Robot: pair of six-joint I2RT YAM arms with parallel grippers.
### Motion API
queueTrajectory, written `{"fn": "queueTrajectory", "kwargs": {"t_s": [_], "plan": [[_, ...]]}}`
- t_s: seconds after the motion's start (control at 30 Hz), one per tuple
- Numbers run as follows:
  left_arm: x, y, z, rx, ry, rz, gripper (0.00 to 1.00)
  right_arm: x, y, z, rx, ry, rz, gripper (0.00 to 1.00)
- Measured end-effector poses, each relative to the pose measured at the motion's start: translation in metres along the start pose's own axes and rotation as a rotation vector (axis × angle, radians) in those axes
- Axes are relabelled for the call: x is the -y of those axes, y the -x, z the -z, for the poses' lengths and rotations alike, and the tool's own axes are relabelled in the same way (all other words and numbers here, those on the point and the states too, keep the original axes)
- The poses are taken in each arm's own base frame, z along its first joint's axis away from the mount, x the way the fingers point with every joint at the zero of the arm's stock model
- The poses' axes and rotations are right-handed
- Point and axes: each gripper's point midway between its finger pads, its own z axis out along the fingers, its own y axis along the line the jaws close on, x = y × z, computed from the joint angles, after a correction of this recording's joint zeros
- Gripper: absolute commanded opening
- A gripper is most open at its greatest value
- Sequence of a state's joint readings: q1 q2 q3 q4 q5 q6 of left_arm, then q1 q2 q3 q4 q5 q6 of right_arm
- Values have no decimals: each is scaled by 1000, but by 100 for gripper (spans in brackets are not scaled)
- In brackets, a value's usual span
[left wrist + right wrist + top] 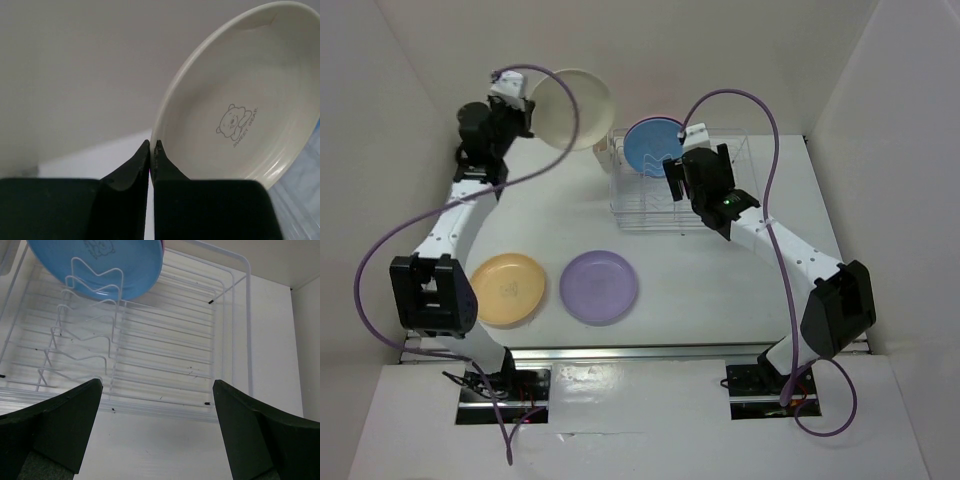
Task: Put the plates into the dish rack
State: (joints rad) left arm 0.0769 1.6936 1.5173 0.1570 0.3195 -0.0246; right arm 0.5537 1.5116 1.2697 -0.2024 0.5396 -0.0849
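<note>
My left gripper (152, 145) is shut on the rim of the cream-white plate (235, 100), which bears a small bear print. In the top view that plate (572, 108) hangs on edge in the air at the back left, with the left gripper (527, 112) at its left rim. A blue plate (653, 145) stands in the dish rack (720, 215). My right gripper (692, 178) hovers over the rack. In the right wrist view its jaws stand wide open and empty (157, 385) above the rack's near rail (165, 405), the blue plate (115, 265) beyond. An orange-yellow plate (507, 288) and a purple plate (599, 287) lie flat at the front left.
White walls close in the table on the left, back and right. A cream cutlery cup (602, 150) sits at the rack's left end, partly behind the raised plate. Purple cables loop above both arms.
</note>
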Motion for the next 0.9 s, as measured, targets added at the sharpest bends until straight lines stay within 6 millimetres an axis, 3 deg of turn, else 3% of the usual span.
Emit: {"fn": "queueTrajectory", "kwargs": {"t_s": [0.07, 0.17, 0.23, 0.33, 0.43, 0.53, 0.7, 0.9], "plan": [[40, 47, 1, 196, 35, -164, 0, 1, 0, 0, -1, -7, 0, 100], [104, 87, -6, 434, 75, -334, 0, 5, 1, 0, 1, -30, -2, 100], [138, 88, -16, 525, 105, -418, 0, 10, 5, 1, 8, -56, -4, 100], [172, 49, -38, 521, 123, -503, 0, 21, 14, 4, 33, -101, 1, 100], [178, 5, -58, 448, 142, -561, 0, 35, 27, 14, 72, -143, 8, 100], [174, -18, -68, 399, 156, -602, 0, 54, 50, 34, 141, -182, -10, 100], [171, -13, -71, 421, 173, -608, 0, 81, 80, 64, 242, -236, -62, 100], [184, -1, -79, 476, 119, -619, 0, 82, 76, 61, 227, -259, -54, 100]]}}
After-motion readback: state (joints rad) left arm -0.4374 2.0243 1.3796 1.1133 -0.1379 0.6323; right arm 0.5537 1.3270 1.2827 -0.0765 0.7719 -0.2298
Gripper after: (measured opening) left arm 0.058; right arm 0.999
